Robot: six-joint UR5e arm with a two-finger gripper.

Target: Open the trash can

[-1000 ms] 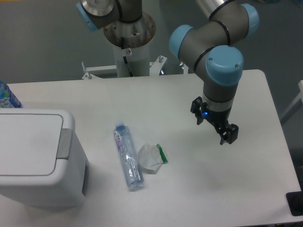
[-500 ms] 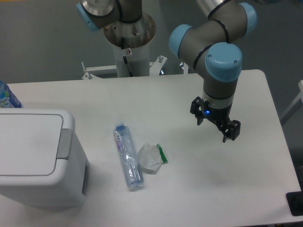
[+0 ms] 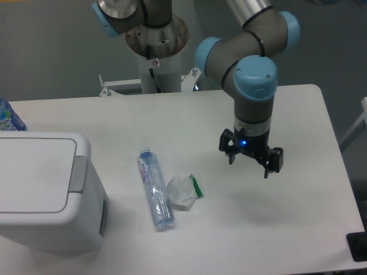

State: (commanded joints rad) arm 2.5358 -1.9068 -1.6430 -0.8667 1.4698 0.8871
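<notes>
The trash can (image 3: pixel 49 192) is a large white bin at the left front of the table, its flat lid down and a grey push-bar strip (image 3: pixel 77 173) along the lid's right edge. My gripper (image 3: pixel 251 163) hangs over the table's right half, well to the right of the can. Its two dark fingers point down, spread apart, with nothing between them.
A clear plastic bottle (image 3: pixel 154 189) lies on the table right of the can, with a crumpled white wrapper (image 3: pixel 183 191) beside it. A blue-labelled bottle (image 3: pixel 8 117) peeks in at the far left edge. The arm's base column (image 3: pixel 156 51) stands behind the table.
The gripper has moved left toward the table's middle and turned about its wrist, so both fingers now show side by side. The can and litter have not moved.
</notes>
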